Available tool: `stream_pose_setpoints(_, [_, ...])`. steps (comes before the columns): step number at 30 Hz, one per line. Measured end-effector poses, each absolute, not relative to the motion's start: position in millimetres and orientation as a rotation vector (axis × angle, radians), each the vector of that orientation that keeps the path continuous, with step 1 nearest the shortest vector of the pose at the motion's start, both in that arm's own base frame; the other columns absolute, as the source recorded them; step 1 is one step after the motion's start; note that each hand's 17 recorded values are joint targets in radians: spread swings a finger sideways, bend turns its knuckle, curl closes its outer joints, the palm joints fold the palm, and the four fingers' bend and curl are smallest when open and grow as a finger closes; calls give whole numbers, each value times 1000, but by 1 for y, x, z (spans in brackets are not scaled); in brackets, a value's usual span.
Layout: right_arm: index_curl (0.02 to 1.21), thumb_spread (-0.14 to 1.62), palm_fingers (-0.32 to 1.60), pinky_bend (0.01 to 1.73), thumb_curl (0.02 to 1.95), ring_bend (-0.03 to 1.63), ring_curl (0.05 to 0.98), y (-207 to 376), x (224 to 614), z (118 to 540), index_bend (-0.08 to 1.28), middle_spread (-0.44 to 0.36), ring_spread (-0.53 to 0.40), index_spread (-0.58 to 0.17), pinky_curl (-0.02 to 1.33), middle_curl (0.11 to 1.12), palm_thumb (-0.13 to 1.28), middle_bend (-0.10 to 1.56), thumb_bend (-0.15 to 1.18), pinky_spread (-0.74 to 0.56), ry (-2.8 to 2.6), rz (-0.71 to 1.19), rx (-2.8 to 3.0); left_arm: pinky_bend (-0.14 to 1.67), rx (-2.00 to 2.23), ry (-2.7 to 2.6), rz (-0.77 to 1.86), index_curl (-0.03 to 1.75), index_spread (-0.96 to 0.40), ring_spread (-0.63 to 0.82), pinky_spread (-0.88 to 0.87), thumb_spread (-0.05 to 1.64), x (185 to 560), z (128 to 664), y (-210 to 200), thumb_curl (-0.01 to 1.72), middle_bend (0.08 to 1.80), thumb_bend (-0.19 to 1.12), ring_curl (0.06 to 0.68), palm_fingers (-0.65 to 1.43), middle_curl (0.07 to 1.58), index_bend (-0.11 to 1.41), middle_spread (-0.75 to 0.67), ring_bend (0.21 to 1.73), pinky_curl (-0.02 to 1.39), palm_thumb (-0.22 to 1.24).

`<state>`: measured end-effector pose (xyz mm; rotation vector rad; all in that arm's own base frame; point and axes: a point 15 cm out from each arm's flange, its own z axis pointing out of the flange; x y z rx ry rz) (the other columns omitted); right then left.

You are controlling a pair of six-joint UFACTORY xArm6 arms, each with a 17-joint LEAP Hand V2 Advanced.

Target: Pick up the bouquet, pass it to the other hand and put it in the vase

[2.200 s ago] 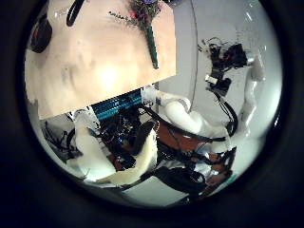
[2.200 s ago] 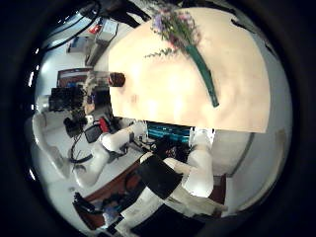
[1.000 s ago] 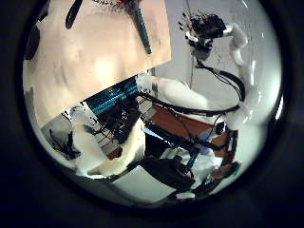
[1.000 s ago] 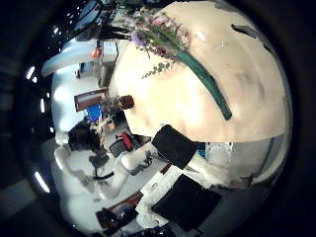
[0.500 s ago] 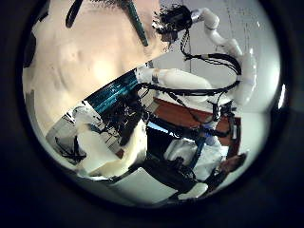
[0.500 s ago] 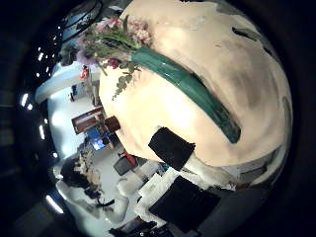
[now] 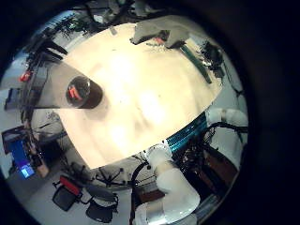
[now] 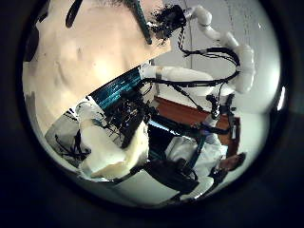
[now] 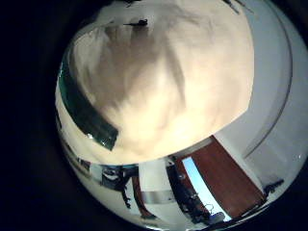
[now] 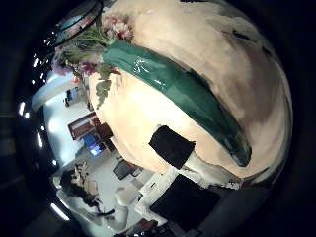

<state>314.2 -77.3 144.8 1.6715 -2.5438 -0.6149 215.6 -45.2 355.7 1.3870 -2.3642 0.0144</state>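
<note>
The bouquet lies flat on the pale table, its long wrapped stem filling much of the right thumb side palm view, with the flowers at one end. In the left little finger side palm view the right hand hangs just beside the bouquet, fingers spread and not closed round it. The left thumb side palm view shows the right hand beside the stem. The dark cylindrical vase stands upright on the table, away from the bouquet.
The table's edge runs near the arm bases. Room furniture lies beyond the table.
The right hand has come from beside the table to just beside the bouquet; the stem now fills far more of its palm view. The bouquet and vase have not moved.
</note>
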Motion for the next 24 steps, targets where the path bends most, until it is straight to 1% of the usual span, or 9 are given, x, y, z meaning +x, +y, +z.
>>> stream_pose_setpoints(7, [373,1093,431,822,337,982,261,-59,321,142,189,27,-74,-177,66,431,391,502,-24,160,-2498,-594,1726,454,1385,-2359,16,307,33,576,677,1142,214,357,-45,306,198,-20,215,5,324,162,422,545,169,340])
stream_pose_setpoints(12, [377,1093,436,829,340,992,263,-52,332,129,187,27,-75,-176,52,434,401,507,-23,158,-2499,-557,1725,456,1377,-2356,13,306,33,577,677,1142,211,360,-46,306,198,-22,215,4,326,163,422,547,168,335])
stream_pose_setpoints(15, [382,1090,440,843,343,999,267,-52,331,124,185,20,-81,-174,36,436,413,508,-21,152,-2486,-566,1720,457,1377,-2354,13,305,33,580,677,1141,211,361,-46,307,198,-21,216,3,327,162,422,551,168,332])
stream_pose_setpoints(24, [388,1089,449,884,353,1017,274,-64,327,115,180,16,-94,-175,10,439,440,511,-23,129,-2458,-504,1682,459,1376,-2347,13,305,33,583,676,1144,208,362,-45,305,200,-21,215,3,333,162,422,553,167,325])
